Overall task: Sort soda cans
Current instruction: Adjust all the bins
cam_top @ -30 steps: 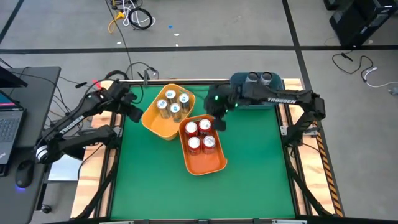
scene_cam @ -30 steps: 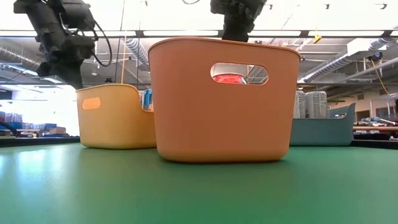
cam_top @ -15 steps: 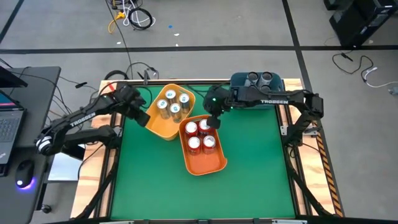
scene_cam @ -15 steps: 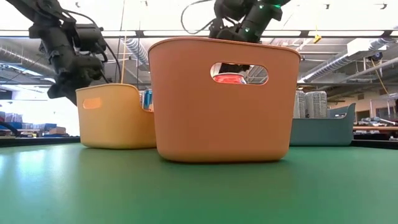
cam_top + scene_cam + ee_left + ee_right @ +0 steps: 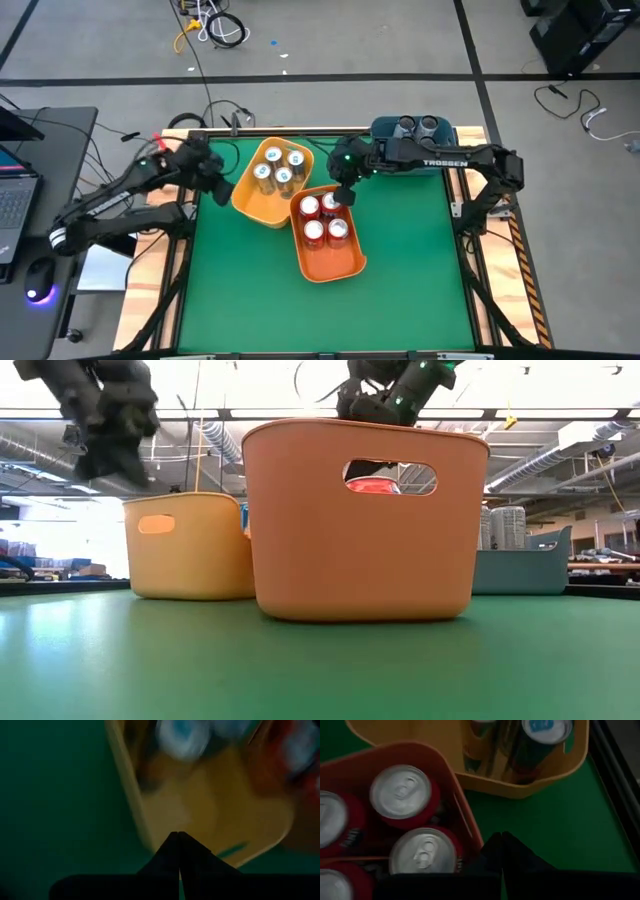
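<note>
Green table (image 5: 400,290), grey cabled floor (image 5: 330,40).

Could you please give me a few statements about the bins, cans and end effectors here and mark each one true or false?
1. The orange bin holds four red cans. True.
2. The yellow bin is empty. False: it holds four teal-topped cans.
3. The blue bin sits at the table's far edge. True.
4. The right end effector is open. False: its fingers are shut, by the orange bin's rim.
5. The left end effector grips a can. False: it is shut on nothing.
</note>
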Tool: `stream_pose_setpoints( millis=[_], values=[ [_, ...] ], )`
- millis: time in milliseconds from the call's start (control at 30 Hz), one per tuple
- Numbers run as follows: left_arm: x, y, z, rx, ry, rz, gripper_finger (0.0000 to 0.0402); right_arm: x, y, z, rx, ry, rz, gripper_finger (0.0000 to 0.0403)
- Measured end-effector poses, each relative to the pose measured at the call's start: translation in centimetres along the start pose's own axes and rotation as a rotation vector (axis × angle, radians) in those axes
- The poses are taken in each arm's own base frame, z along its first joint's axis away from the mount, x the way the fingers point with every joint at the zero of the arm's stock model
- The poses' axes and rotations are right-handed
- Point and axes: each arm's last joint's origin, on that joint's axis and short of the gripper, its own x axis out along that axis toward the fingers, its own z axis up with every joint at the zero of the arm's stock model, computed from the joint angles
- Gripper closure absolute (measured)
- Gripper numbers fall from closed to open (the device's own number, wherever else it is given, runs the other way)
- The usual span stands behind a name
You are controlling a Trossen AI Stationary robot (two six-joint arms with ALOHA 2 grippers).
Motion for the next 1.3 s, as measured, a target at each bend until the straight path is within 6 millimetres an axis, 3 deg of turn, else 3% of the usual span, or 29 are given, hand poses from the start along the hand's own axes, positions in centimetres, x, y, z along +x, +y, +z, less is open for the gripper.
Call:
stream_pose_setpoints(
  millis=[133, 233, 433, 633, 733, 1033, 1300],
  values=[
    [-2.3, -1.1, 1.9, 0.057, -0.192, -0.038, 0.0401, -1.5, 0.8, 0.1, -0.008, -0.026, 0.005, 0.0403],
    [-2.4, -1.8, 3.9, 0.098, -0.27, -0.06, 0.0401, -2.5, 1.1, 0.2, -0.015, -0.044, -0.016, 0.0403],
    [1.2, -1.4, 8.8, 0.127, -0.163, -0.003, 0.0401, -3.1, 1.1, 0.2, 0.002, -0.056, -0.02, 0.0403],
    [4.6, 2.0, 14.2, 0.089, -0.094, 0.116, 0.0401, -3.1, 1.3, 0.1, -0.008, -0.043, -0.018, 0.0403],
    [6.0, 3.3, 15.7, 0.081, -0.034, 0.112, 0.0401, -3.0, 1.3, 0.1, -0.027, -0.038, -0.019, 0.0403],
    [10.5, 5.0, 17.1, 0.113, 0.099, 0.105, 0.0401, -3.0, 1.3, 0.0, -0.039, -0.028, -0.02, 0.0403],
    [10.5, 5.4, 16.8, 0.123, 0.135, 0.245, 0.0401, -3.0, 1.3, -0.3, -0.034, 0.001, -0.02, 0.0403]
  ],
)
